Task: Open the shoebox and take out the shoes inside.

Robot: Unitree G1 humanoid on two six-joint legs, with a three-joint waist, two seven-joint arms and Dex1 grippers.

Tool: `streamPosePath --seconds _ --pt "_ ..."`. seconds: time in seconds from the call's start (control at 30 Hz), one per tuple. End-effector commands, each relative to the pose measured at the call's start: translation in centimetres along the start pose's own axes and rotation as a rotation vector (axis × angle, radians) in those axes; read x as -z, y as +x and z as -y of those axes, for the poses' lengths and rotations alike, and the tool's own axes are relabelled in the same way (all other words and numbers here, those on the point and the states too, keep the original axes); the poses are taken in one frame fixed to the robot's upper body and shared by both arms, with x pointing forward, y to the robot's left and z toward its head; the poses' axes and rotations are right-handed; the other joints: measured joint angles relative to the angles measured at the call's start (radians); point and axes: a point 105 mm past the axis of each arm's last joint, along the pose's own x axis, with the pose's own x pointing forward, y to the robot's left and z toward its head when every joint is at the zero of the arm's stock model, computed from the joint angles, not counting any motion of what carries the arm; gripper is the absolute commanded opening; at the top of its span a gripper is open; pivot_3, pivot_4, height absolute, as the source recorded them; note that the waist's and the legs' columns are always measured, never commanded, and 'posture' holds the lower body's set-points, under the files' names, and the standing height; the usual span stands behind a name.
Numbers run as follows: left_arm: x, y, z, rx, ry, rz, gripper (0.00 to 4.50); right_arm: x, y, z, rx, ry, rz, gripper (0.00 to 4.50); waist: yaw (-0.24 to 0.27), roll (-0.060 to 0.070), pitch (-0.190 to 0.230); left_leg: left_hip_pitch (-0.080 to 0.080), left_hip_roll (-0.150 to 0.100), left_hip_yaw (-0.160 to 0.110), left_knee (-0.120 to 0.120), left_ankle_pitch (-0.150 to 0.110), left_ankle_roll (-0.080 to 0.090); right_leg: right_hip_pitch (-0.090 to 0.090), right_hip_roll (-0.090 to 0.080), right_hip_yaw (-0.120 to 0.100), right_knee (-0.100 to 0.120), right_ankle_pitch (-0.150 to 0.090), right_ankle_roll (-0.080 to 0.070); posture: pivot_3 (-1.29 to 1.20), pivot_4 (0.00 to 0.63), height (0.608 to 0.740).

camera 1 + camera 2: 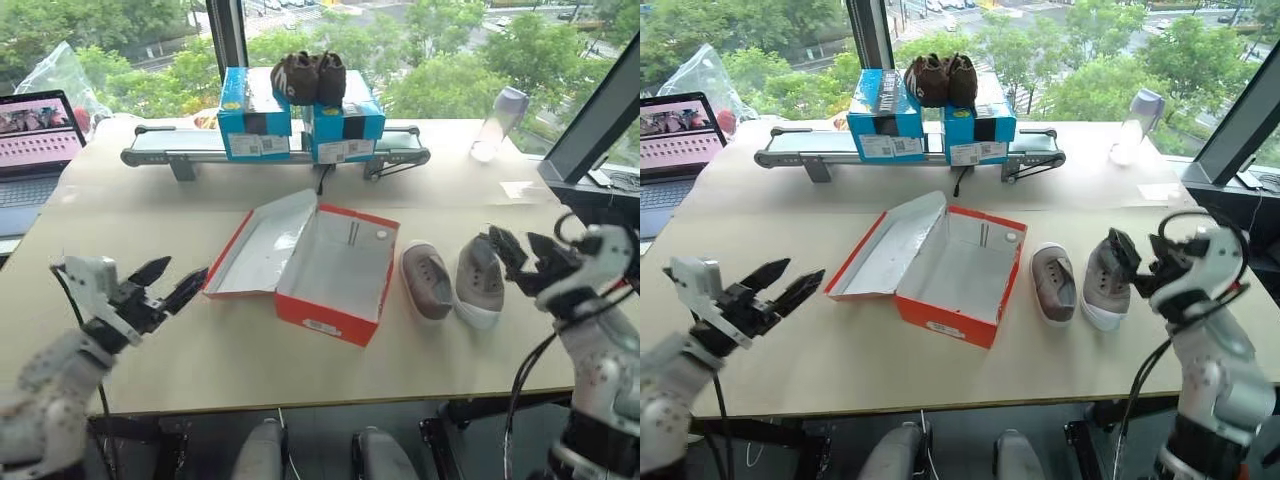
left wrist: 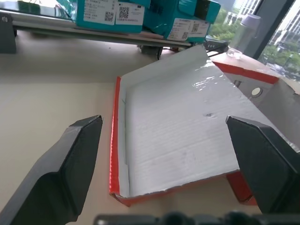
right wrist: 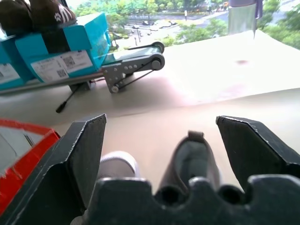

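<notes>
The table (image 1: 180, 350) carries the shoebox (image 1: 330, 290) near its middle, lid thrown back flat toward the robot's left, white interior bare. The shoes (image 1: 455, 280) stand side by side on the table just to the right of the box, clear of it, the outer one's toe toward the robot, the inner one's away from it, and long axes running roughly front to back. By this layout the task appears complete or nearly so; no shoe is left in the box. The right gripper (image 1: 522, 258) hovers just beside the outer shoe, fingers spread wide with nothing between them, and is by far the nearer arm should either shoe need shifting. The left gripper (image 1: 168, 282) sits off the lid's free edge, pointing at it, jaws likewise fully apart and holding nothing.
</notes>
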Motion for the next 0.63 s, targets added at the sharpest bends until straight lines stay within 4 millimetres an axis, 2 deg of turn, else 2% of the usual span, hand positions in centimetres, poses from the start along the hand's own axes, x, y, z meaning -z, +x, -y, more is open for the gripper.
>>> streamPosePath --seconds 0.03,0.13,0.23,0.33,0.5,0.63 --pt "1.1 -2.0 -1.3 -0.247 0.050 0.065 4.50 0.1 -2.4 -2.4 0.016 -0.070 0.062 4.45 -0.007 0.002 -0.002 0.001 0.002 0.001 0.000 0.000 -0.001 0.001 0.001 0.000 -0.001 -0.001 -0.004 0.00 0.150 0.740" --pt "3.2 -3.4 -1.4 -0.366 0.047 0.032 4.50 1.4 -3.9 -3.8 0.017 -0.067 0.038 4.45 -0.019 0.003 -0.006 0.008 0.007 0.003 -0.004 -0.002 -0.002 0.003 0.002 0.005 -0.001 -0.003 -0.009 0.00 0.150 0.740" --pt "5.4 -4.1 0.4 -0.412 0.067 -0.015 4.50 3.4 -5.0 -5.2 0.027 -0.044 -0.022 4.45 -0.020 0.004 -0.007 0.009 0.009 0.005 -0.004 -0.002 -0.002 0.002 0.002 0.005 -0.001 -0.005 -0.006 0.00 0.150 0.740" --pt "6.1 -4.2 1.3 -0.423 0.074 -0.018 4.50 4.3 -5.3 -5.7 0.034 -0.043 -0.045 4.45 -0.020 0.003 -0.011 0.010 0.012 0.007 -0.005 -0.003 -0.004 0.000 0.000 0.003 -0.003 -0.007 -0.004 0.00 0.150 0.740" --pt "6.2 -2.5 2.2 -0.394 0.129 0.005 4.50 6.4 -4.8 -5.2 0.081 -0.078 -0.097 4.45 -0.028 0.007 -0.015 0.003 0.022 0.008 -0.008 -0.004 -0.005 -0.003 0.000 -0.004 -0.018 -0.005 -0.006 0.00 0.150 0.740" --pt "7.2 -0.9 2.9 -0.353 0.147 -0.022 4.50 7.4 -4.5 -6.3 0.097 -0.057 -0.115 4.45 -0.032 0.008 -0.016 0.003 0.022 0.012 -0.009 -0.004 -0.005 -0.005 0.000 -0.004 -0.017 -0.005 -0.007 0.00 0.150 0.740"
